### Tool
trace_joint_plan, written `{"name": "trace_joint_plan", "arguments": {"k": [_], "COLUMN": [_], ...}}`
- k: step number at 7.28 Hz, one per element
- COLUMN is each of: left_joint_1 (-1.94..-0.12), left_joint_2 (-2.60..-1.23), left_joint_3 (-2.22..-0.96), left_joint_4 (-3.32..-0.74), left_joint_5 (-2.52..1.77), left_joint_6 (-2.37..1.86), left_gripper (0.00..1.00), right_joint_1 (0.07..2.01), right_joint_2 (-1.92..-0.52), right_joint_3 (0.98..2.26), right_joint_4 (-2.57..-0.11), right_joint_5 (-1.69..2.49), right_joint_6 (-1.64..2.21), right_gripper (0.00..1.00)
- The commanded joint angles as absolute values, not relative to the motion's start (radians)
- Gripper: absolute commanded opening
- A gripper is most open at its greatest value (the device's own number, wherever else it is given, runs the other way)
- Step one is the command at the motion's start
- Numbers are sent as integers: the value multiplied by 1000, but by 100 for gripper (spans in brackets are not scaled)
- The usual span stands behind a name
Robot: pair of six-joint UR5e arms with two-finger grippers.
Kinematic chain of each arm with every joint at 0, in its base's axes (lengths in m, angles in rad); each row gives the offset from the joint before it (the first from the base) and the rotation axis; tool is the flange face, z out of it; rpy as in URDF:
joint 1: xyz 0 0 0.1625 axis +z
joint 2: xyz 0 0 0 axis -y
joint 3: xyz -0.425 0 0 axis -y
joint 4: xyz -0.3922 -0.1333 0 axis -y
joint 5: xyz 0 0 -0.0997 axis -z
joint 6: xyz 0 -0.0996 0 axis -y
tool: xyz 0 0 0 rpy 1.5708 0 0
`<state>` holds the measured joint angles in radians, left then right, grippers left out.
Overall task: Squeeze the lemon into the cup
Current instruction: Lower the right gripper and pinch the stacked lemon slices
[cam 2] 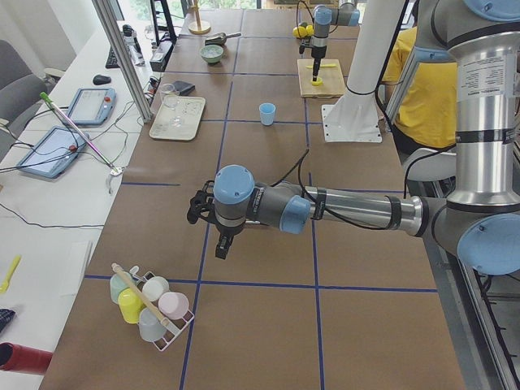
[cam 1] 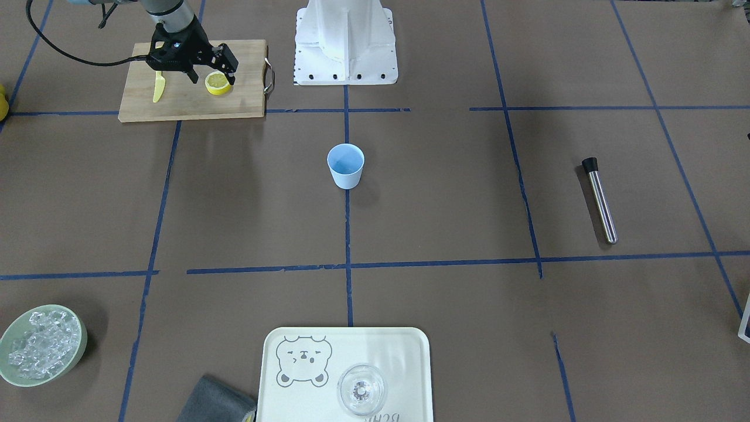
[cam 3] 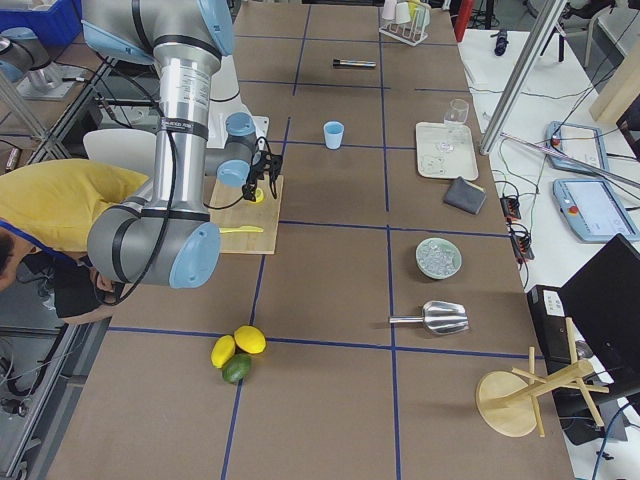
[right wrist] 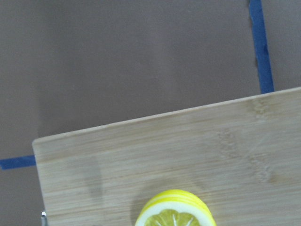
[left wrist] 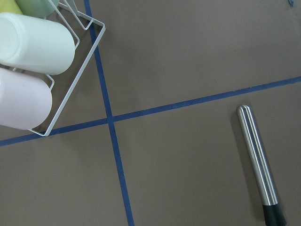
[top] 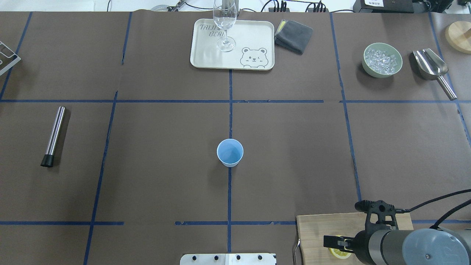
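The right arm's black two-finger gripper (cam 1: pixel 212 75) hangs with jaws spread over the round yellow lemon slice (cam 1: pixel 218 84) on the wooden cutting board (cam 1: pixel 176 102). The small light-blue tapered cup (cam 1: pixel 345 166) stands well apart, mid-table.

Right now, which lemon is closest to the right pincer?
The cut lemon on the wooden board, just beneath the right pincer. The whole lemons lie off the board, beside a lime.
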<state>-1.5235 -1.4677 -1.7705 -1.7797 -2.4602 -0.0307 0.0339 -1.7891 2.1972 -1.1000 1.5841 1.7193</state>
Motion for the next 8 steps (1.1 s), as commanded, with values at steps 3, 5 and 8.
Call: {"name": "trace_joint_plan", "arguments": {"k": [3, 5, 8], "left_joint_1": [-1523, -1523, -1523], "left_joint_2": [-1465, -1465, -1465], "left_joint_3": [-1776, -1776, -1776], "left_joint_4": [-1779, -1779, -1779], "left_joint_5": [-2493, -2493, -2493], "left_joint_6": [-31, -31, -31], "left_gripper": [100, 100, 100], "right_joint_1": [-14, -20, -43], "right_joint_2": [-1812, -1809, -1805], "right_joint_3": [2192, 2183, 2172], "right_joint_4": [-1103, -1104, -1103], "right_joint_5": [1536, 1529, 1523], "right_joint_6": [1740, 1740, 1740], "right_gripper": [99, 98, 98]}}
